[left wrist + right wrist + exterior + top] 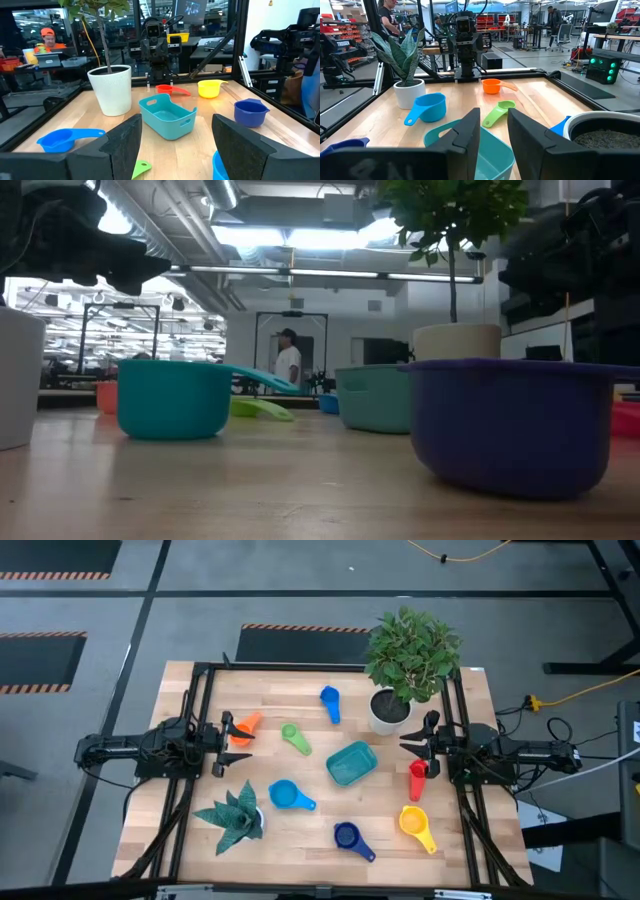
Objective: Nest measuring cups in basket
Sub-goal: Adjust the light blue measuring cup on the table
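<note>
Seven measuring cups lie scattered on the wooden table around the teal basket [351,762]: orange [243,728], green [295,738], mid blue [330,702], light blue [288,796], dark blue [350,836], yellow [415,823] and red [417,780]. Most rest on their bases, and the basket [167,116] is empty. My left gripper [225,740] hovers open at the table's left side, right by the orange cup. My right gripper [412,742] hovers open at the right side, above the red cup and facing the basket [485,145].
A leafy plant in a white round pot [390,710] stands at the far right, close to my right gripper. A small spiky plant in a white pot [235,815] stands near the front left. Black frame rails [200,680] border the table. People show in the room behind.
</note>
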`<state>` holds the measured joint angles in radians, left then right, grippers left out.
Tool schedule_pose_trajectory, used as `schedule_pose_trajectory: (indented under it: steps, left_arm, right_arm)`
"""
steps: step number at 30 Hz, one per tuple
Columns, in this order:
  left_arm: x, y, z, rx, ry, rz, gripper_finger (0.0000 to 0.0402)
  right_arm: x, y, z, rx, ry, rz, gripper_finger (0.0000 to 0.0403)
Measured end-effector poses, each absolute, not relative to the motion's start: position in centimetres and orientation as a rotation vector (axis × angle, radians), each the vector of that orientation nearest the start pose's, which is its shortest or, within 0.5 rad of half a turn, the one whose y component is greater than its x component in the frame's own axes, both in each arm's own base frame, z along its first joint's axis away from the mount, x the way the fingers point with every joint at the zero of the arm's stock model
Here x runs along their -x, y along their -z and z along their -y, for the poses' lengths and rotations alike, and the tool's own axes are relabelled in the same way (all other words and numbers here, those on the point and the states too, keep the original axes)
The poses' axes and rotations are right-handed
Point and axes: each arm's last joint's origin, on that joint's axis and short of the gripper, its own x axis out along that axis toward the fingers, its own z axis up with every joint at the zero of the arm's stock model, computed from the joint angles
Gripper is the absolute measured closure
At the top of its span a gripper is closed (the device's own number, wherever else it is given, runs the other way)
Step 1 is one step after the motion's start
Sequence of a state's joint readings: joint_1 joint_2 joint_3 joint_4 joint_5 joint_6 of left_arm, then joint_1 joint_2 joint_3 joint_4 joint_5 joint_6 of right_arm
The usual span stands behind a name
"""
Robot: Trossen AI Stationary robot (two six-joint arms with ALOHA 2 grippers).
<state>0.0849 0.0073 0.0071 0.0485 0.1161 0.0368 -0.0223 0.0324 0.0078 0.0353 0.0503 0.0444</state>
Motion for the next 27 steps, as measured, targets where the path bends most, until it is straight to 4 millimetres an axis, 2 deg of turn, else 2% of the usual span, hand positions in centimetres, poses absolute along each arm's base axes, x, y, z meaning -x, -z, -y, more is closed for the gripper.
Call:
schedule_pose_trajectory:
  steps: [8,22,27]
  left_arm:
    - [-9.7,-17.1,-0.7,-0.040,-0.054,0.060,0.0166]
    - [-9.7,-17.2,-0.8,-0.040,-0.061,0.065,0.0166]
    - [-9.5,-18.5,-0.9,-0.041,-0.128,0.207,0.0166]
  right_arm:
    - [-9.9,-16.7,0.4,-0.045,0.072,0.012,0.0299]
    - [-9.9,-16.7,0.4,-0.045,0.072,0.012,0.0299]
    - [-9.9,-16.7,0.4,-0.045,0.073,0.012,0.0299]
